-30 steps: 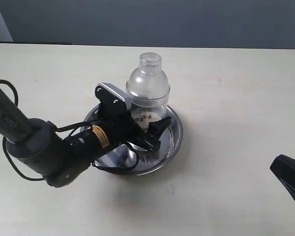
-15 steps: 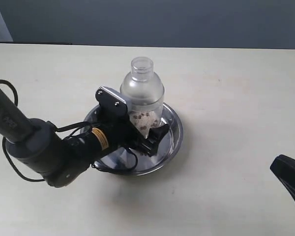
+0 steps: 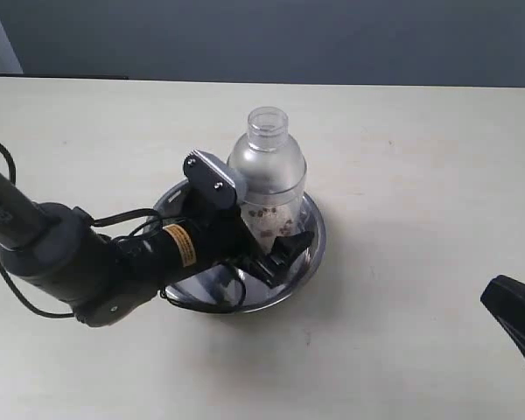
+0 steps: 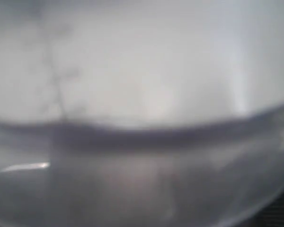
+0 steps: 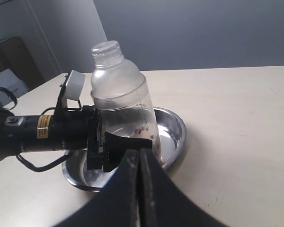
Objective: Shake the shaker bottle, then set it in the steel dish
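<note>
The shaker bottle point(image 3: 267, 175) is seen upright on the base of the steel dish point(image 3: 318, 229), its long axis vertical. It is straddled low down by the left gripper point(image 3: 271, 231), whose fingers appear parted, the near one just off the wall. The far finger is hidden behind the bottle and the left wrist view is filled with blurred plastic, so contact cannot be settled; the right gripper point(image 5: 139, 189), fingers together, is found well apart.
</note>
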